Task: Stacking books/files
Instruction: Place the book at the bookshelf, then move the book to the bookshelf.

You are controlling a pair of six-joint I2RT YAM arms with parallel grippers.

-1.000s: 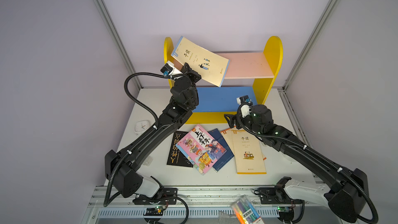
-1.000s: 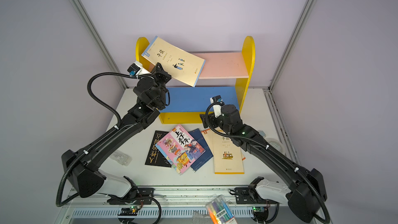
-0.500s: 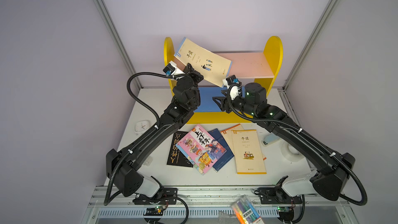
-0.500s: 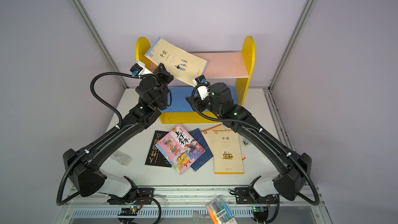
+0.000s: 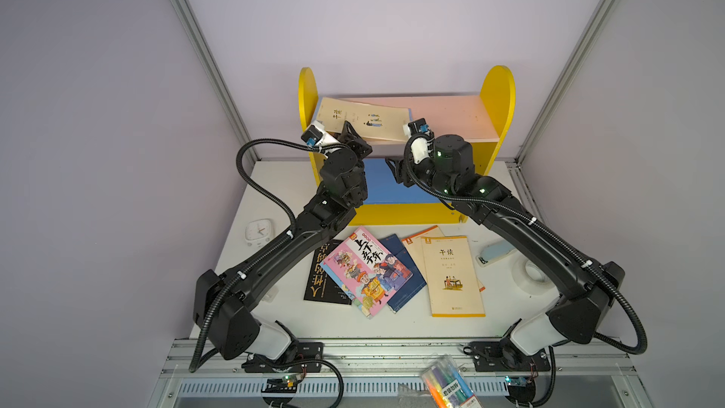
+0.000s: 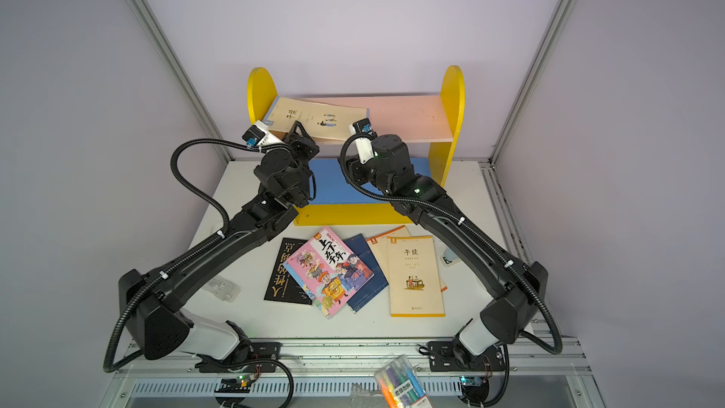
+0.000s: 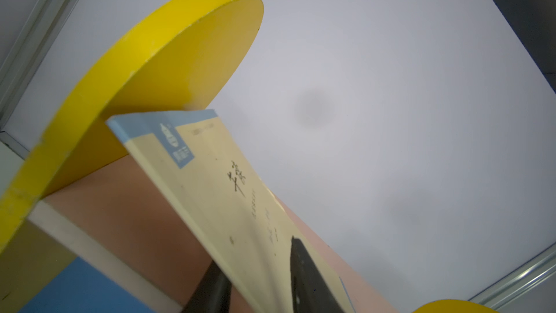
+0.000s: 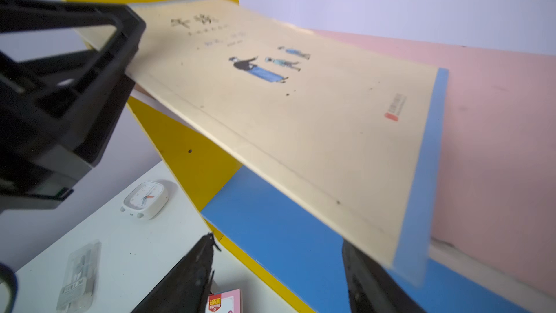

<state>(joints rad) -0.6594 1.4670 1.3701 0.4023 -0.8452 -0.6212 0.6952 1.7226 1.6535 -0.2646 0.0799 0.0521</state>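
Overhead: white desk (image 5: 333,321), lilac walls (image 5: 392,13).
Cream book (image 5: 365,119) lies lengthwise along pink shelf (image 5: 451,115); left claw (image 7: 252,251) straddles it, grip unclear; right claw (image 8: 278,240) wide.

Cream book (image 5: 365,119): blue-edged, tilted; far end on pink shelf (image 5: 451,115), near edge overhanging between my left fingers (image 7: 304,269).
Black book (image 5: 319,284): gold lettering, flat on table (image 5: 392,323).
Pink cartoon book (image 5: 367,268): face up, overlapping black and navy.
Navy book (image 5: 398,247): partly covered.
Orange-edged book (image 5: 453,274): cream, face up, atop a second orange-edged cover (image 5: 416,241).
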